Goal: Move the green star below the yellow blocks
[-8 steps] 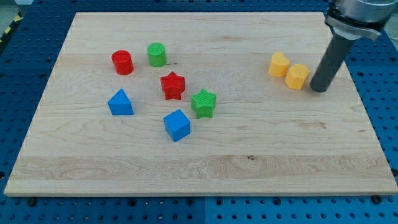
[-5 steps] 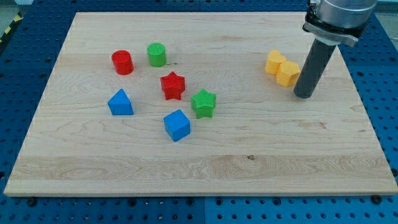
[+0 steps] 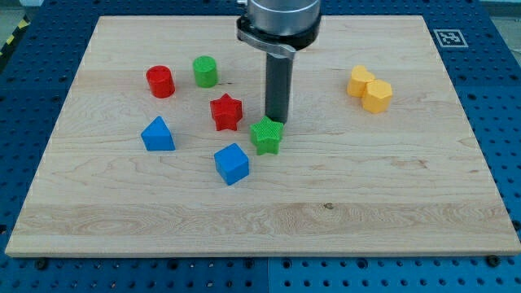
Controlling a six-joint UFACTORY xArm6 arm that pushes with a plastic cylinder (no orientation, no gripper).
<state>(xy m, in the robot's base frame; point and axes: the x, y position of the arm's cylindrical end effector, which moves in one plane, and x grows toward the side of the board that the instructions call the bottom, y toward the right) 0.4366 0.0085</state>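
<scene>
The green star (image 3: 266,135) lies near the board's middle. My tip (image 3: 277,120) stands right at the star's upper right edge, touching or nearly touching it. Two yellow blocks sit pressed together at the view's upper right: a rounded one (image 3: 359,81) and a hexagonal one (image 3: 377,96) just below and right of it. They lie far to the right of the star and the tip.
A red star (image 3: 226,111) lies just left of the tip. A blue cube (image 3: 232,163) sits below and left of the green star. A blue triangular block (image 3: 157,133), a red cylinder (image 3: 160,81) and a green cylinder (image 3: 205,72) stand further left.
The rod has swept left from beside the yellow blocks to the green star's upper right edge. The yellow hexagonal block had been nudged left against the other one.
</scene>
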